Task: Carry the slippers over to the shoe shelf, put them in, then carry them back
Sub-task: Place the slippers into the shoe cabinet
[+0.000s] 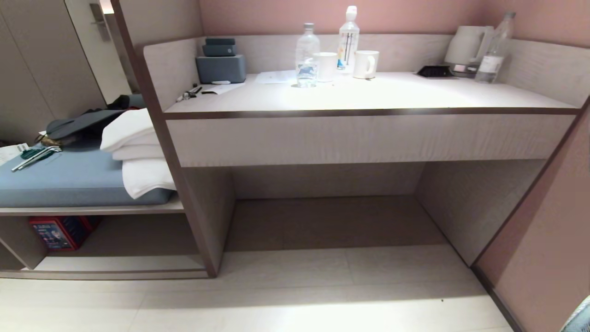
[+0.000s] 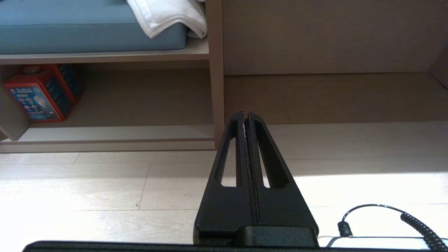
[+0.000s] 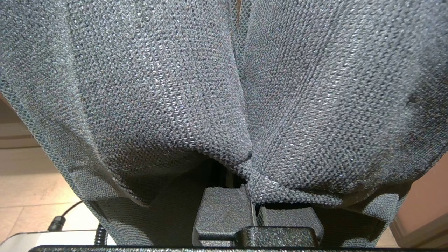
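The right hand (image 3: 253, 206) is clamped tight on the slippers (image 3: 224, 87), pinching the knit band of both where the fabric gathers at its fingers, so the pair hangs bunched just ahead of it and fills the right wrist view; pale floor, a black cable, a white base and the pink wall show past it. The left hand (image 2: 246, 115) is pressed closed on nothing and points out over the floor toward the upright panel (image 2: 217, 87) that divides the low openings. Ahead of it and off to one side lies the shoe shelf (image 2: 115, 133), the low cubby with the pale base board, where a red box (image 2: 40, 92) stands at the far end; above it a blue cushion (image 2: 87, 29) carries folded white towels (image 2: 168, 15). The wide alcove under the desk (image 1: 368, 97) faces the robot squarely, so the carry probably needs to bear toward the left cubby rather than straight on. To do it well, keep the grip firm, since soft fabric can slip, bring the slippers in low under the cushion board, clear of the box, and set the soles flat on the base before letting go.
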